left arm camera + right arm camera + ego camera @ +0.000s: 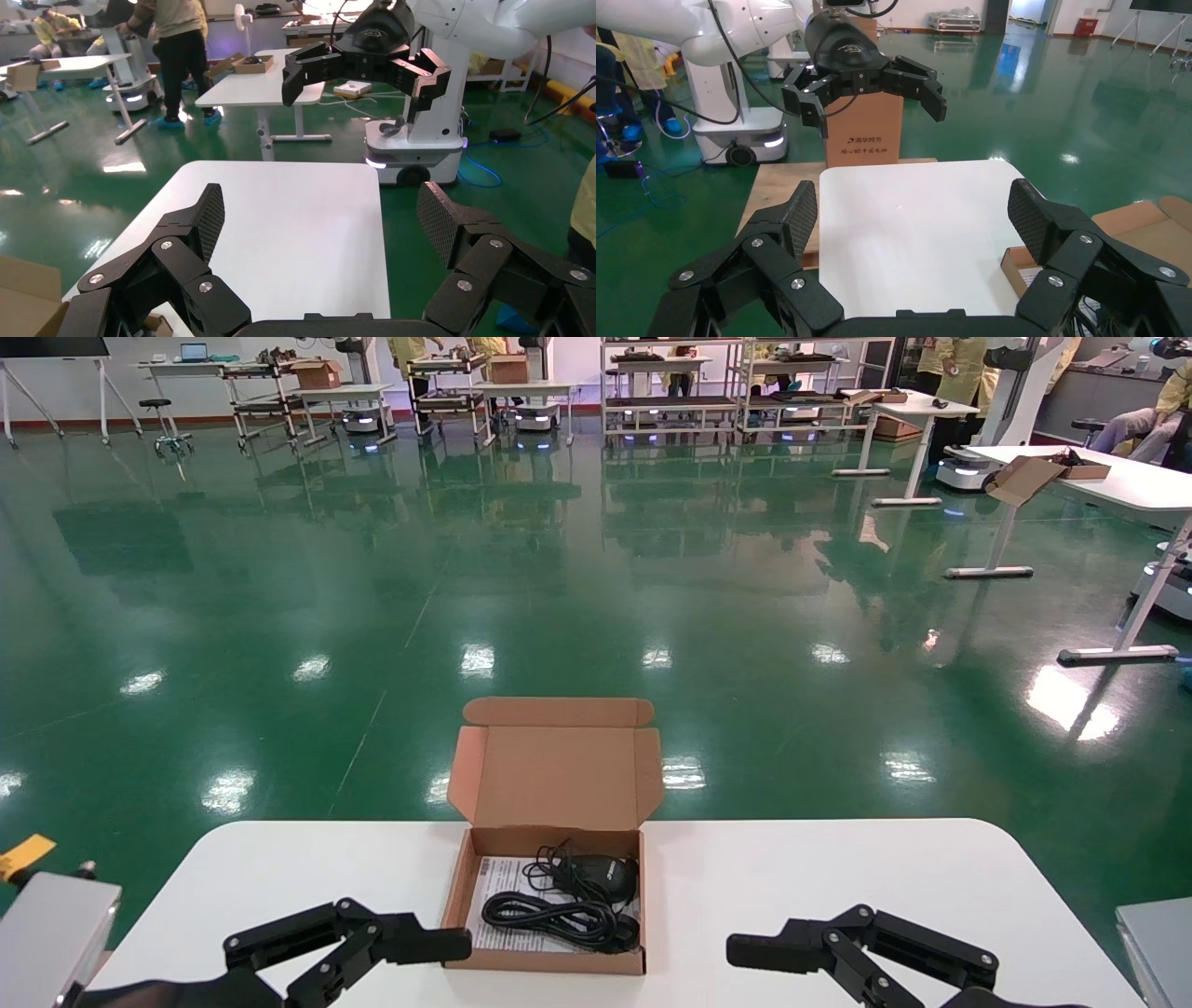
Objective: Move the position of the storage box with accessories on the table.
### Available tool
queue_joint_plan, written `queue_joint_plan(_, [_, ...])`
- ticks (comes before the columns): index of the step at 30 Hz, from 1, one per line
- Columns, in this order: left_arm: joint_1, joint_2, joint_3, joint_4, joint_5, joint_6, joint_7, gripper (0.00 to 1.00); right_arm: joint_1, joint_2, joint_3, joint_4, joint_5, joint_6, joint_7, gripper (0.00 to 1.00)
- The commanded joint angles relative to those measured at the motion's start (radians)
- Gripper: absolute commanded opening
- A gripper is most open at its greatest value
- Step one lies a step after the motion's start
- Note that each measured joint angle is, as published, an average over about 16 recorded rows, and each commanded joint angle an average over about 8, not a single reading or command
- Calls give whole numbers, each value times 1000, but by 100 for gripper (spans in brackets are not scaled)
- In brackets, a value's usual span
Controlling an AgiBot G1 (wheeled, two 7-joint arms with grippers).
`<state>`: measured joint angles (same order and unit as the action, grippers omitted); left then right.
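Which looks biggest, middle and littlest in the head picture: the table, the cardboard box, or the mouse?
1. The table, widest by far.
2. The storage box with its lid open.
3. The mouse, lying inside the box on a paper sheet beside its coiled cable.

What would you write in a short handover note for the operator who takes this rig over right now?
Left tool: open, empty, high over the table, clear of the box.
Right tool: open, empty, high over the table, right of the box and apart from it.
Box: at the table's middle, against the far edge, lid open and standing up. Inside lie the mouse, the coiled cable and the paper sheet under them.
Done: both tools flank the box.
Left: grip or push the box and move it to its new place, contents kept inside.
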<state>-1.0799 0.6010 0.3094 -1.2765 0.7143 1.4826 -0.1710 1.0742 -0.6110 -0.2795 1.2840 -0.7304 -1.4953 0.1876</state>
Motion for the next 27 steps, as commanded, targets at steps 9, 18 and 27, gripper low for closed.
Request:
queue_joint_plan(9, [0,0,0,0,0,0,0,100,0,0,0,0,0,0,0,100])
queue_joint_plan(18, [0,0,0,0,0,0,0,100,0,0,0,0,-1,0,0,100])
queue_joint_plan(27, [0,0,0,0,0,0,0,100,56,43,-14,54,-55,48,98,100])
